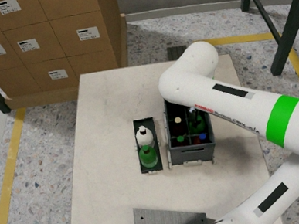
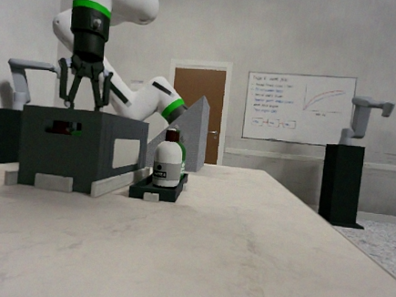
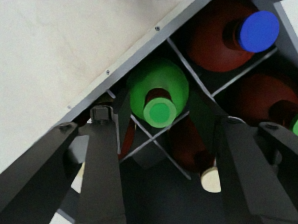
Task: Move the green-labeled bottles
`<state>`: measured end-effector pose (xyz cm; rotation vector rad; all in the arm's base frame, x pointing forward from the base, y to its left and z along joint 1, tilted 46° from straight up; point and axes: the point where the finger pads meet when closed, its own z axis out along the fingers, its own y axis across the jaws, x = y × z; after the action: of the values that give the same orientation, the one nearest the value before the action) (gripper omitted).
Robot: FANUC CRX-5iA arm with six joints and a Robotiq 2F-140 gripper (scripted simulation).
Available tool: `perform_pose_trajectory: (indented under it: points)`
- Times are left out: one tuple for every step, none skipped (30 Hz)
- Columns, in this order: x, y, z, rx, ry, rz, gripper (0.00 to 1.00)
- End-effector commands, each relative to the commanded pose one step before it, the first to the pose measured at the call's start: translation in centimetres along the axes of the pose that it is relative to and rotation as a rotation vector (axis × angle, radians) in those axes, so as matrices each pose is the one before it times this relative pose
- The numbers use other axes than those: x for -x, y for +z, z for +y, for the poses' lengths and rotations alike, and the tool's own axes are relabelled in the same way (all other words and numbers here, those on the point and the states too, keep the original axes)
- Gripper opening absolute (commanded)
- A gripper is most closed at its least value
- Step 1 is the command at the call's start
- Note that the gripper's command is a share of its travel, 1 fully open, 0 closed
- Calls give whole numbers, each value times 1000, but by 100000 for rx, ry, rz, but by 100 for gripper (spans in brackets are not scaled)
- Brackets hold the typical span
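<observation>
My gripper (image 2: 84, 107) (image 3: 160, 102) is open and empty over the crate (image 1: 193, 156) (image 2: 57, 155) (image 3: 110, 76), its fingers on either side of a green bottle (image 1: 197, 126) (image 3: 160, 75) standing in a slot. On the tray (image 1: 149, 120) (image 2: 134, 191) stand another green bottle (image 1: 148, 158) (image 2: 183, 151) and a white bottle (image 1: 144, 137) (image 2: 167, 155) with a grey label. The tray's green bottle is partly hidden by the white one in the exterior view; its label colour cannot be told. Crate and tray sit flat.
Brown bottles with a blue cap (image 1: 203, 137) (image 3: 259, 31), a green cap (image 1: 181, 139) and a cream cap (image 1: 177, 120) (image 3: 211, 180) stand in other crate slots. The arm hides the crate's far part in the top view. Low pale brackets edge crate and tray.
</observation>
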<state>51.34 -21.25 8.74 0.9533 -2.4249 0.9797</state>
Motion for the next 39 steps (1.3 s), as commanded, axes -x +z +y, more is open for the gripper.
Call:
perform_pose_trajectory:
  points:
    - [47,-91,-50,-148,-2,-132,44]
    - [0,0,0,0,0,0,44]
    - [0,0,0,0,0,0,44]
    - [0,0,0,0,0,0,44]
    - [0,0,0,0,0,0,44]
    - [0,0,0,0,0,0,44]
    - [0,0,0,0,0,0,44]
    - [0,0,0,0,0,0,44]
    - [0,0,0,0,0,0,44]
    - [0,0,0,0,0,0,44]
    - [0,0,0,0,0,0,44]
    - [0,0,0,0,0,0,44]
    - [0,0,0,0,0,0,44]
    - [0,0,0,0,0,0,44]
    - [0,0,0,0,0,0,44]
    - [0,0,0,0,0,0,44]
    - [0,-3,0,0,0,0,44]
    - [0,-7,0,0,0,0,44]
    - [0,-13,0,0,0,0,44]
    - [0,-21,0,0,0,0,44]
    - [0,-31,0,0,0,0,44]
    - [0,-41,0,0,0,0,44]
    - [0,-53,0,0,0,0,44]
    - [0,-65,0,0,0,0,44]
    - [0,-79,0,0,0,0,44]
    - [0,0,0,0,0,0,44]
    - [0,0,0,0,0,0,44]
    - [0,-92,0,0,0,0,44]
    - [0,-106,0,0,0,0,44]
    - [0,-121,-1,-1,1,0,44]
    - [0,-136,0,0,0,0,44]
    - [0,-150,0,1,0,0,44]
    - [0,-164,0,0,0,0,44]
    - [0,-178,0,0,0,0,44]
    - [0,-192,1,1,-1,-1,44]
    - [0,-206,-1,-1,1,1,44]
    - [0,-218,0,1,0,0,44]
    - [0,-230,0,0,0,0,44]
    - [0,-241,0,0,0,0,44]
